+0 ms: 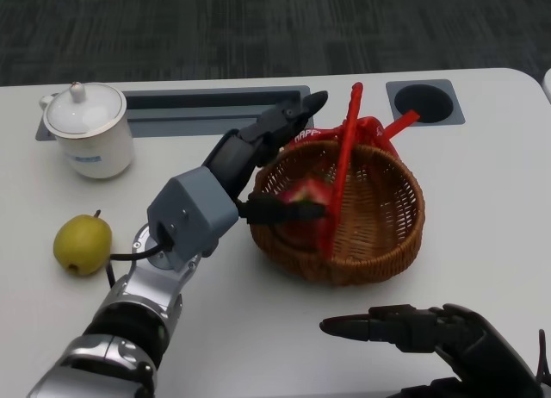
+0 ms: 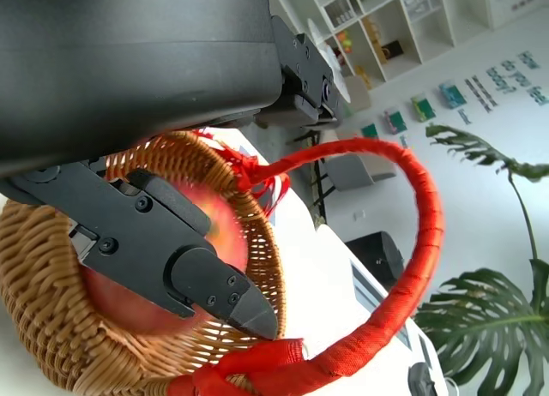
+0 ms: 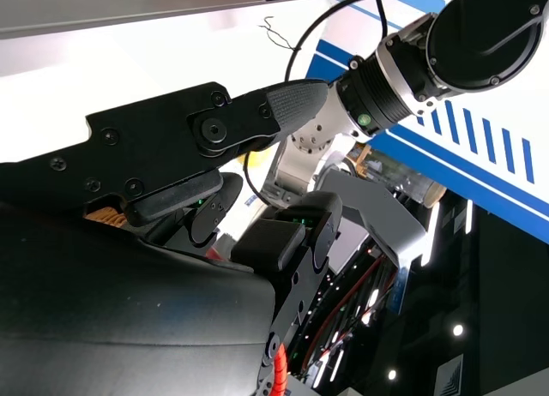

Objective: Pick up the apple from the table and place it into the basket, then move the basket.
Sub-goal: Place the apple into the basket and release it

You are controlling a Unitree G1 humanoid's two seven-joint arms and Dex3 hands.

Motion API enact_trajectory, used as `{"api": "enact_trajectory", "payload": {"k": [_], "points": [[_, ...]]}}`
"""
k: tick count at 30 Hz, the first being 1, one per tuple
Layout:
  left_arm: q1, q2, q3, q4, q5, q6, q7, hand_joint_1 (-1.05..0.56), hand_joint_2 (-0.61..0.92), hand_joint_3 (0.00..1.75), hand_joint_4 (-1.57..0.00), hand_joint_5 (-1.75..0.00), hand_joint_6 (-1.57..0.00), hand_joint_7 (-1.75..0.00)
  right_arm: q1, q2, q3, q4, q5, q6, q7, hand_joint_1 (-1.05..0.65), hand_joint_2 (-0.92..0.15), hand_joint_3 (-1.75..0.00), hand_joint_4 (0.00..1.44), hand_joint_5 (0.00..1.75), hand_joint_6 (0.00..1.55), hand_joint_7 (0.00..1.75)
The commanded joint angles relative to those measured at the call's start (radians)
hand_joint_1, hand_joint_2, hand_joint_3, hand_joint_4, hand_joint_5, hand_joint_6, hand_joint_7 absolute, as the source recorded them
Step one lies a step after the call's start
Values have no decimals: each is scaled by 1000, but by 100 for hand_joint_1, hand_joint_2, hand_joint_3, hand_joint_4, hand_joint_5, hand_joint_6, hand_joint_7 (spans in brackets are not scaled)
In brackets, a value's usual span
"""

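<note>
The red apple [image 1: 307, 194] lies inside the brown wicker basket [image 1: 392, 234], beside the basket's red handle [image 1: 344, 157]. My left hand [image 1: 251, 161] hangs over the basket's left rim. Its long fingers stretch straight past the far rim, clear of the fruit, and its thumb [image 1: 284, 210] lies across the apple's near side. The left wrist view shows the apple [image 2: 225, 233] low in the basket [image 2: 51, 327] behind that thumb [image 2: 171, 250], with the handle [image 2: 420, 242] arching over. My right hand [image 1: 422, 329] hovers at the table's front right, fingers out and empty.
A yellow-green pear [image 1: 83, 243] lies at the left near my left forearm. A white lidded cup [image 1: 89, 129] stands at the back left. A grey cable slot [image 1: 215, 101] and a round grommet hole [image 1: 424, 101] run along the back.
</note>
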Motion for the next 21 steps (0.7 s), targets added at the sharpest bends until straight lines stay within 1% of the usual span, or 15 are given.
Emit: {"api": "enact_trajectory", "payload": {"k": [1,5,11,16,19,21], "points": [[-23,31,-10,-30,8,-25,-19,-56,73,0,-3,0,-17,0,-3,-14,-9,2,11,-12,-8,-57,-92,-2,81,1,73,0],[-12,66,-23,-85,19,-64,-21,-61,73,0,-2,-1,-19,-1,-27,-10,-21,32,40,-42,-7,-55,-90,-1,82,1,74,1],[43,92,-14,-180,-29,-96,-58,-49,73,0,-8,-2,-25,-2,-65,-22,-43,63,80,-72,-1,-52,-89,-1,84,1,76,0],[133,126,-6,-293,-77,-87,-100,-37,72,0,-13,-2,-29,-1,-116,-60,-84,63,93,-100,0,-52,-89,0,83,0,75,0],[201,149,1,-356,-106,-87,-121,-32,73,0,-17,-3,-31,-1,-159,-101,-121,60,72,-111,-2,-52,-91,-2,79,0,73,0],[250,164,7,-399,-126,-84,-133,-32,73,0,-19,-3,-33,-2,-190,-128,-148,61,41,-116,-10,-55,-92,-4,78,0,71,0]]}}
